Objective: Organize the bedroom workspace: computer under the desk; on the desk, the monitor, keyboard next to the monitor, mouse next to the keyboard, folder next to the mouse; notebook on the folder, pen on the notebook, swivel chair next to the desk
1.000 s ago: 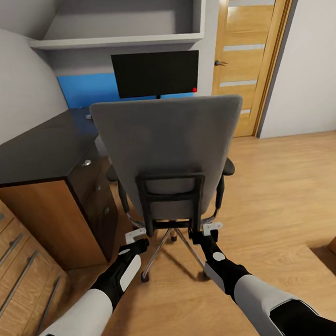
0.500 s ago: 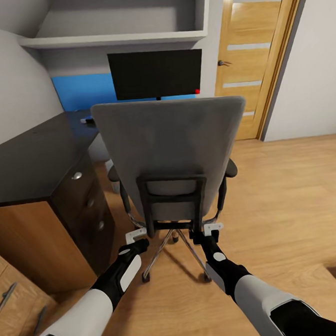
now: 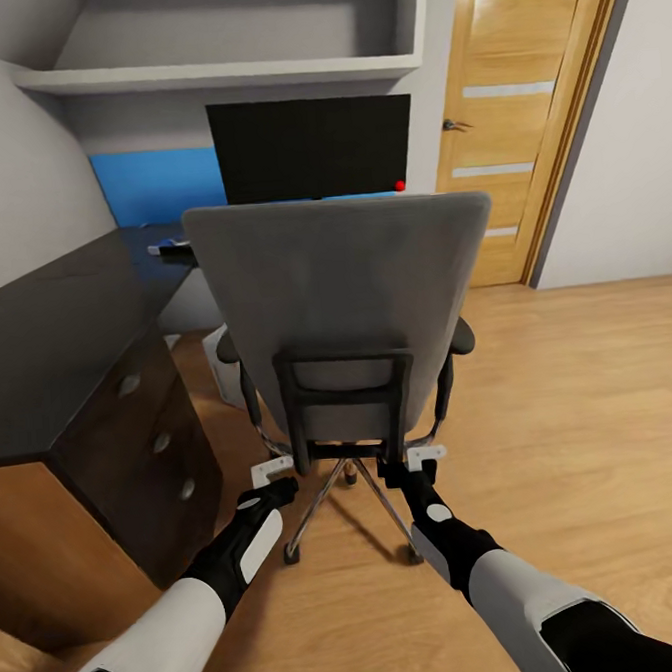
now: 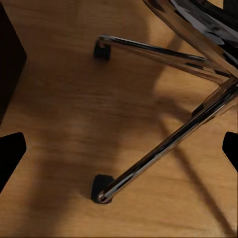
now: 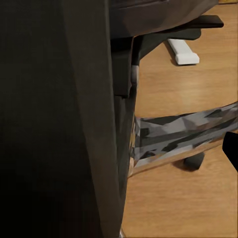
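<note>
The grey swivel chair [image 3: 337,276] stands with its back to me, in the middle of the head view. My left gripper [image 3: 271,478] and right gripper [image 3: 410,463] sit low at the black frame of its back, one on each side. In the left wrist view the left gripper [image 4: 121,148] is open over the chrome star base [image 4: 168,144]. One right fingertip [image 5: 232,148] shows wide of the dark chair frame [image 5: 59,119]. The black monitor [image 3: 311,147] stands beyond the chair on the black desk [image 3: 55,336]. The chair back hides the seat. Folder, notebook, pen, mouse and keyboard can't be clearly made out; the white computer shows in part under the desk.
The desk's drawer front [image 3: 147,429] with silver knobs is close on my left. A wooden door [image 3: 522,122] and wood floor [image 3: 582,409] lie to the right. A grey shelf [image 3: 227,73] hangs above the monitor, with a blue wall panel [image 3: 155,183] behind.
The camera has rolled forward: the desk and the monitor are nearer and the low wooden cabinet has slid out at the left. The chair and both grippers keep their place in the picture.
</note>
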### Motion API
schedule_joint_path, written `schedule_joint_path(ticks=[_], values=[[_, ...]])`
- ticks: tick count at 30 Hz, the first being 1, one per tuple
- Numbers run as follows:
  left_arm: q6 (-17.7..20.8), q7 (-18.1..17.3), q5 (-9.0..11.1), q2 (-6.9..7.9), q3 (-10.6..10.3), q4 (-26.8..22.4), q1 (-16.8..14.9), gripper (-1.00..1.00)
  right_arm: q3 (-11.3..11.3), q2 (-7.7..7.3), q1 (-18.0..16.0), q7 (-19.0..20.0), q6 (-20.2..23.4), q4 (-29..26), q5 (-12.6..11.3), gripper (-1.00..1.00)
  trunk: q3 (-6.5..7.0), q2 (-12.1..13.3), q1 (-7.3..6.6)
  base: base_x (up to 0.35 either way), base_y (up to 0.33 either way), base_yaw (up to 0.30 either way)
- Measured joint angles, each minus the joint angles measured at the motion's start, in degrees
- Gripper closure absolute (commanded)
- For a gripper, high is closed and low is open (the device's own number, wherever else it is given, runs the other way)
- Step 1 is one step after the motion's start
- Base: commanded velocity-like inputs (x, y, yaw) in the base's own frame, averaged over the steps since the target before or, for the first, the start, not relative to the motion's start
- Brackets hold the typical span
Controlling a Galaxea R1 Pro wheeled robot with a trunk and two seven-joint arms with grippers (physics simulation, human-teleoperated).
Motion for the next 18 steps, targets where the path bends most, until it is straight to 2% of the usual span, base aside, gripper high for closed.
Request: schedule_joint_path(ticks=[18], values=[[0.05,-0.02,0.2,-0.01,-0.04,0.03,0.01,-1.0,0.44,0.0,-0.01,0.04,0.09,-0.15,0.28,-1.0,-0.09,0.0,-0.01,0.329,0.0,0.017]])
